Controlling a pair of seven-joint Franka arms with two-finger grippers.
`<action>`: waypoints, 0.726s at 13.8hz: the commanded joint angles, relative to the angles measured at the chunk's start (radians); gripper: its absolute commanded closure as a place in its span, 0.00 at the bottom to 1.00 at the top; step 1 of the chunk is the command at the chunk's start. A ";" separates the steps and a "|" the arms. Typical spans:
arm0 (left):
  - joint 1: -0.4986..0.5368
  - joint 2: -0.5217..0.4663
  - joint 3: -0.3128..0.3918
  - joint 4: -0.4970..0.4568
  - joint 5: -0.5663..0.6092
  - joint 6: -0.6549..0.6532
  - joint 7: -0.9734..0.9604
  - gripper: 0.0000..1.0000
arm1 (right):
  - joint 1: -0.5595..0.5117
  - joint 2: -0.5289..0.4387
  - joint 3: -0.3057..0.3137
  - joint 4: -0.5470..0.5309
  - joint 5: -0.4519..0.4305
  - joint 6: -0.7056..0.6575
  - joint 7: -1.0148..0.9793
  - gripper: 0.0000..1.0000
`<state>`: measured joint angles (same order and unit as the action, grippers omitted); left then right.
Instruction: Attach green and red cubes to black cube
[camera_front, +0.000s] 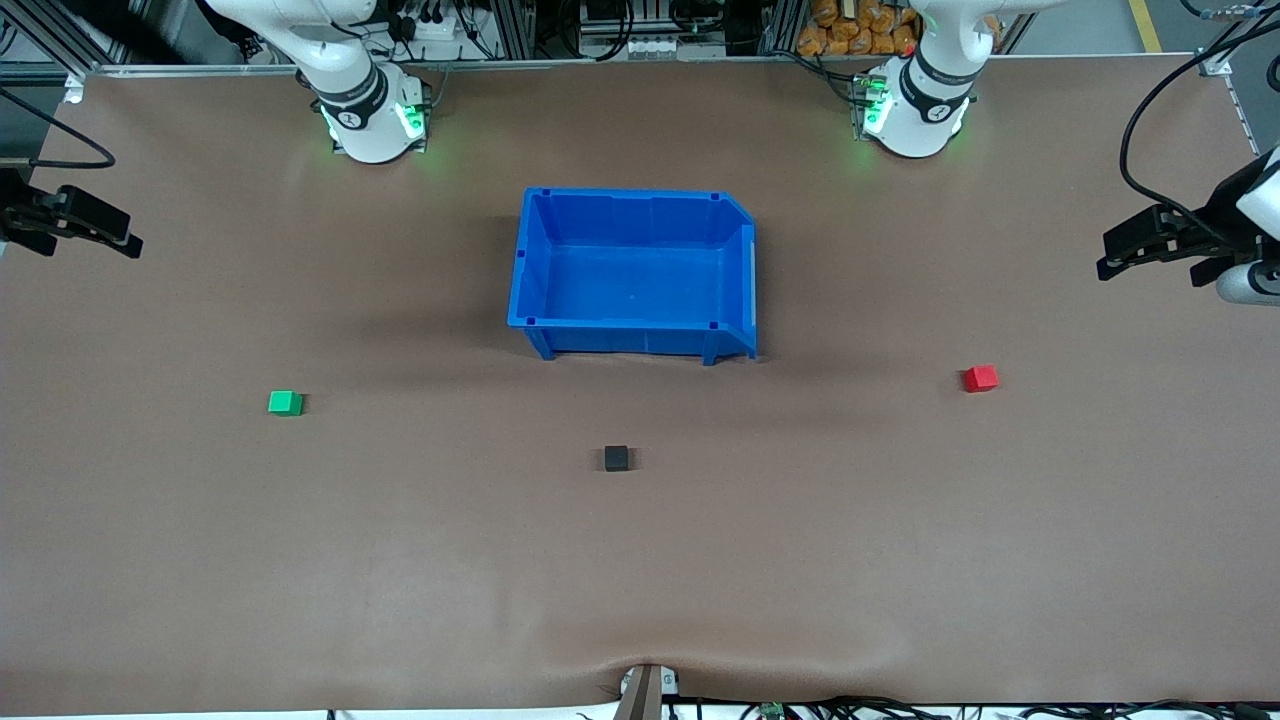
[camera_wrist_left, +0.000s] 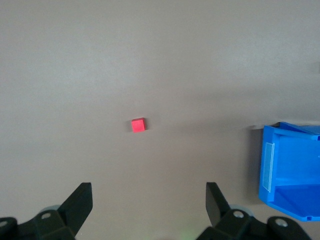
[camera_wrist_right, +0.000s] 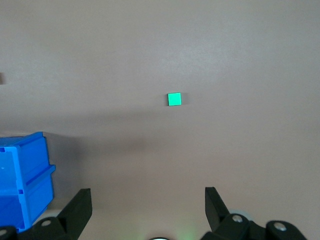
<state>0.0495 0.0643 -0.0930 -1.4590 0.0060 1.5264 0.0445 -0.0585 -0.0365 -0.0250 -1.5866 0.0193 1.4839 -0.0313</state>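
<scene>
The green cube lies on the brown table toward the right arm's end, and it also shows in the right wrist view. The red cube lies toward the left arm's end and shows in the left wrist view. Between them, nearer to the front camera, sits the black cube. The three cubes lie well apart. My right gripper hangs open and empty over its end of the table. My left gripper hangs open and empty over its own end.
A big blue bin stands mid-table, farther from the front camera than the black cube, and nothing lies in it. Its corner shows in the left wrist view and the bin's side in the right wrist view. The arm bases stand along the table's edge.
</scene>
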 joint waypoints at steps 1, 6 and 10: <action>0.001 -0.006 -0.004 0.014 0.015 -0.011 0.011 0.00 | -0.001 -0.010 -0.001 0.000 0.001 0.001 -0.009 0.00; 0.000 -0.004 -0.007 0.014 0.017 -0.011 0.014 0.00 | -0.003 -0.010 -0.001 0.002 -0.001 0.002 -0.009 0.00; 0.000 0.000 -0.004 0.015 0.015 -0.011 0.006 0.00 | -0.009 -0.010 -0.004 0.000 -0.007 -0.002 -0.009 0.00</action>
<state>0.0491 0.0643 -0.0947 -1.4545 0.0061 1.5264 0.0447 -0.0599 -0.0365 -0.0290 -1.5866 0.0186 1.4845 -0.0313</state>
